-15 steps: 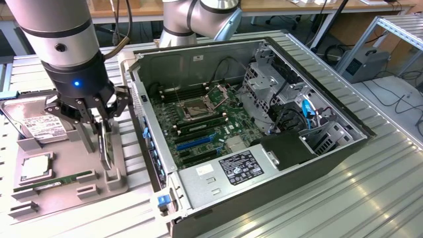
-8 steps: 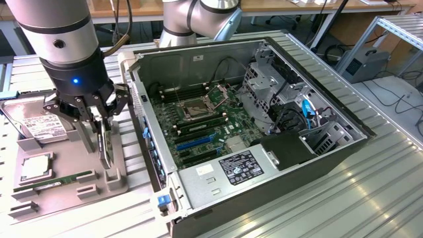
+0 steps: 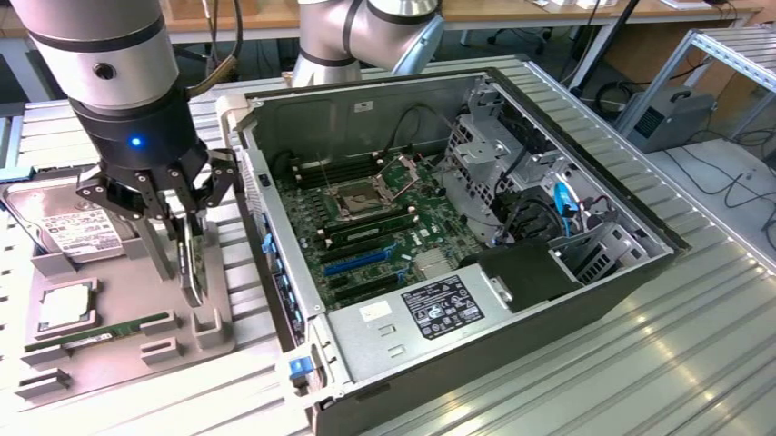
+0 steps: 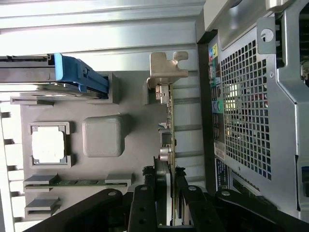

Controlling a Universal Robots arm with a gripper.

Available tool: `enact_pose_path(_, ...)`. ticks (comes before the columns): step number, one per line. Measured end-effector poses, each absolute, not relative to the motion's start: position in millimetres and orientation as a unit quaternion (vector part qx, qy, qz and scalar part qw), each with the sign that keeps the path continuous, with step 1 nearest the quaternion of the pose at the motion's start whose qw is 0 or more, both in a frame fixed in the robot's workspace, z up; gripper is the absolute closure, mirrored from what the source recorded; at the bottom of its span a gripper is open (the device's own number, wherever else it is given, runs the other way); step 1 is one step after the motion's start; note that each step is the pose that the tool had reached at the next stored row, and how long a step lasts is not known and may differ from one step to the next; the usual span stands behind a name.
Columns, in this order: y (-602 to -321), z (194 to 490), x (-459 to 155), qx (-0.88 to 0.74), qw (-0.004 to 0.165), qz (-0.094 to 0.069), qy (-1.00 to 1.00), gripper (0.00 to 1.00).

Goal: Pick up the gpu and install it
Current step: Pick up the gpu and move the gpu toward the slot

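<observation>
The gpu [image 3: 192, 280] is a thin dark card standing on edge over the grey parts tray [image 3: 115, 363], at the exterior view's left of the open computer case [image 3: 631, 263]. My gripper [image 3: 180, 262] reaches straight down onto it, one finger on each face, shut on the card. In the wrist view I see the gpu [image 4: 169, 126] edge-on like a blade, with its silver bracket [image 4: 166, 72] at the far end beside a tray holder. There my gripper [image 4: 166, 195] clamps the card's near end. Whether the card is off the tray I cannot tell.
The tray [image 4: 137, 150] also carries a hard drive [image 3: 61, 222], a CPU [image 3: 64, 311] and a green RAM stick [image 3: 104, 334]. Inside the case, the motherboard shows blue expansion slots [image 3: 358, 262]. The case's perforated rear panel [image 4: 251, 111] stands close beside the card.
</observation>
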State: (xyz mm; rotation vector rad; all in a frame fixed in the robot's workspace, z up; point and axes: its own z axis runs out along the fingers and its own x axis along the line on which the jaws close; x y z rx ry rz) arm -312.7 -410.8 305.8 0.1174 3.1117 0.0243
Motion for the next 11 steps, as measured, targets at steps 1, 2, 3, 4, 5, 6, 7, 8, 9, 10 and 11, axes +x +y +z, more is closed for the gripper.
enact_pose_path(1, -410.7, 306.8, -312.7, 0.038, 0.014, 0.008, 0.999, 0.73)
enact_pose_path(2, -410.7, 307.8, -312.7, 0.038, 0.014, 0.008, 0.999, 0.73)
enact_pose_path(3, -410.7, 308.9, -312.7, 0.038, 0.014, 0.008, 0.999, 0.73)
enact_pose_path(4, -410.7, 309.8, -312.7, 0.038, 0.014, 0.008, 0.999, 0.73)
enact_pose_path(5, -410.7, 310.6, -312.7, 0.038, 0.014, 0.008, 0.999, 0.73)
enact_pose_path(6, -410.7, 311.5, -312.7, 0.038, 0.014, 0.008, 0.999, 0.73)
enact_pose_path(7, -410.7, 312.3, -312.7, 0.038, 0.014, 0.008, 0.999, 0.73)
enact_pose_path(8, -410.7, 313.2, -312.7, 0.038, 0.014, 0.008, 0.999, 0.73)
enact_pose_path(9, -410.7, 313.9, -312.7, 0.038, 0.014, 0.008, 0.999, 0.73)
enact_pose_path(10, -410.7, 314.8, -312.7, 0.038, 0.014, 0.008, 0.999, 0.73)
enact_pose_path(11, -410.7, 315.7, -312.7, 0.038, 0.014, 0.008, 0.999, 0.73)
